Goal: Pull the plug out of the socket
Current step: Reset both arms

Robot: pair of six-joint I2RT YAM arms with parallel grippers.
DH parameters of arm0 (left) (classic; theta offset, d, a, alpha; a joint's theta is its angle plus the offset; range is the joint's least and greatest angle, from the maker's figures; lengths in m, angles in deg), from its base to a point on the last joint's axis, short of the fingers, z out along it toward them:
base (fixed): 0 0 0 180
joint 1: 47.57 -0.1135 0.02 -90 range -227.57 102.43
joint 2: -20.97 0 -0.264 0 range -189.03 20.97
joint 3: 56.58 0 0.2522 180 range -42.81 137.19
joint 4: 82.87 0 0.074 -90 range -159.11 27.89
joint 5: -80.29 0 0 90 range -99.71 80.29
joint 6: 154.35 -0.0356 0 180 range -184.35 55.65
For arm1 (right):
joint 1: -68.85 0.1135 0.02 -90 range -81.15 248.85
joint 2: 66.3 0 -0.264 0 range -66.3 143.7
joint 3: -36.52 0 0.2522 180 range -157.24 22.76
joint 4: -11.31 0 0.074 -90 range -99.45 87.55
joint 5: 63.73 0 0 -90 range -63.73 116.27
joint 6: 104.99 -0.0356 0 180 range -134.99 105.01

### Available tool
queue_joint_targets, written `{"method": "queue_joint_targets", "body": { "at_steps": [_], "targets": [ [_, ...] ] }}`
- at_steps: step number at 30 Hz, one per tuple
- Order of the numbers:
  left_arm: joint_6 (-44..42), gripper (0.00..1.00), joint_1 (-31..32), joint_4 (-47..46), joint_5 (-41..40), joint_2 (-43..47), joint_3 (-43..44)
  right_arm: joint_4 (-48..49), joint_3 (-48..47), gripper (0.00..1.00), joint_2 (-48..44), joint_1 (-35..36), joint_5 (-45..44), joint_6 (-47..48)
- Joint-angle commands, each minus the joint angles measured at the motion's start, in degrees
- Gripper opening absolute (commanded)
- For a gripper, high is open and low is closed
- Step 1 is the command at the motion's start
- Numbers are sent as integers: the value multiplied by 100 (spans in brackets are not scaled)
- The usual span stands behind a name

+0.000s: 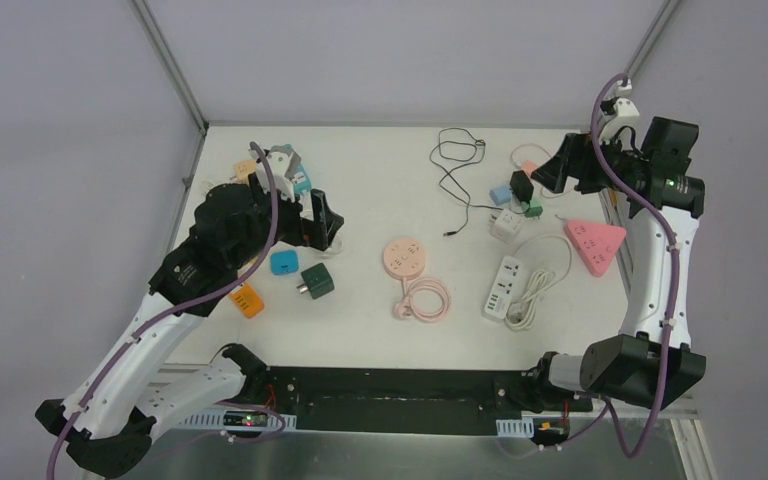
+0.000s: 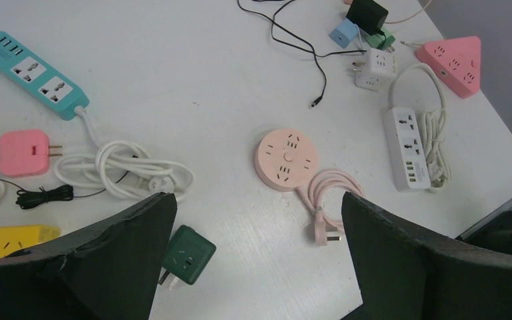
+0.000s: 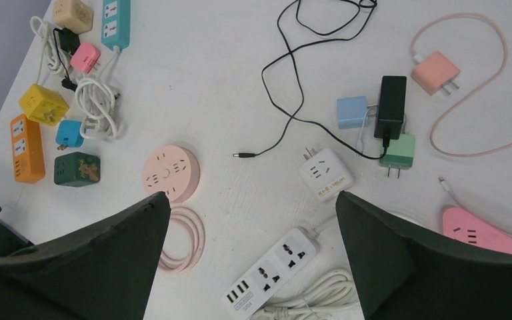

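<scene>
**A:** Black plastic frames the bottom of each wrist view. The right pincer (image 3: 250,198) is spread wide with nothing between its fingers. The left pincer (image 2: 257,198) is spread just as wide and also grips nothing.

**B:** What lies nearest the right one?

**A:** The white power strip (image 3: 270,270) with its coiled cord, low in the gap between the fingers. A little farther out and to the left of the view is the round pink socket (image 3: 171,173). On the other side, the white cube socket (image 3: 327,175) sits just past the fingertip.

**B:** And the plug?

**A:** Beyond the white cube and off to the right of the gap. The black plug (image 3: 392,103) is propped up off the counter (image 3: 240,80), and its near end touches the far side of the green socket cube (image 3: 400,152). I cannot tell whether its pins are seated in the cube. A blue cube (image 3: 352,112) sits just beside the plug. The plug's thin black cable (image 3: 293,80) loops away across the counter.

**B:** So the pincer isn't on it?

**A:** No. It hangs above the counter, apart from both plug and cube, touching neither. From overhead it is raised near the far right edge, high above the counter. The left pincer is over the left half, well apart from the plug.

**B:** Anything past the plug?

**A:** A pink charger (image 3: 435,72) on a long pink cord, farther still.
</scene>
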Motion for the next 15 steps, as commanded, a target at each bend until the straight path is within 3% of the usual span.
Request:
{"method": "queue_joint_targets", "body": {
  "at_steps": [1,15],
  "targets": [
    [-72,99,-49,164,-115,217,207,-75,-37,100,-214,-22,179,238],
    [-252,99,-49,288,-282,337,134,-60,153,100,-225,-167,926,165]
  ]
}}
